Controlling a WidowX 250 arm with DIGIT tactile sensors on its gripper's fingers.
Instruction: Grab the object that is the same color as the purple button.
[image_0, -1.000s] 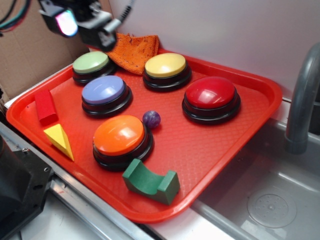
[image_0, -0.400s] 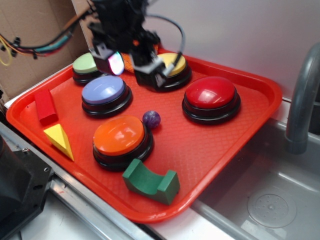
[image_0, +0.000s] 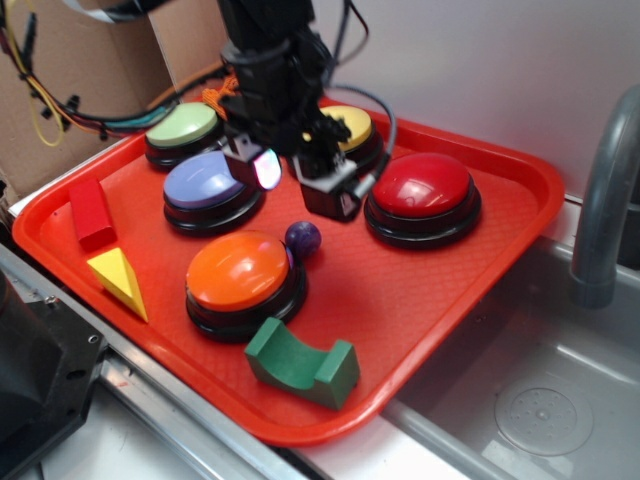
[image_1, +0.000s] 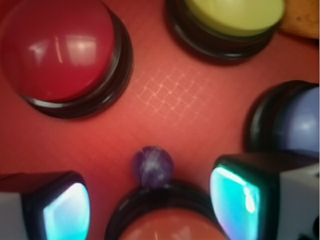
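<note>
The object, a small dark purple ball (image_0: 303, 238), lies on the red tray (image_0: 420, 290), touching the black base of the orange button (image_0: 238, 270). The purple button (image_0: 207, 180), a lavender dome on a black base, sits left of it. My gripper (image_0: 297, 185) hangs open just above and behind the ball, between the purple and red buttons. In the wrist view the ball (image_1: 152, 166) sits centred between my glowing fingers (image_1: 65, 212), a little ahead of them. Nothing is held by the gripper (image_1: 152, 205), and the purple button (image_1: 300, 125) shows at the right.
A red button (image_0: 421, 185), a yellow button (image_0: 352, 122) and a green button (image_0: 182, 125) also stand on the tray. A red block (image_0: 91, 212), a yellow wedge (image_0: 118, 278) and a green arch block (image_0: 300, 362) lie near the front. A sink (image_0: 540, 400) and faucet (image_0: 605, 200) are on the right.
My gripper has come from the tray's back left corner forward, right and down, and now hovers just behind the ball. The ball and buttons have not moved.
</note>
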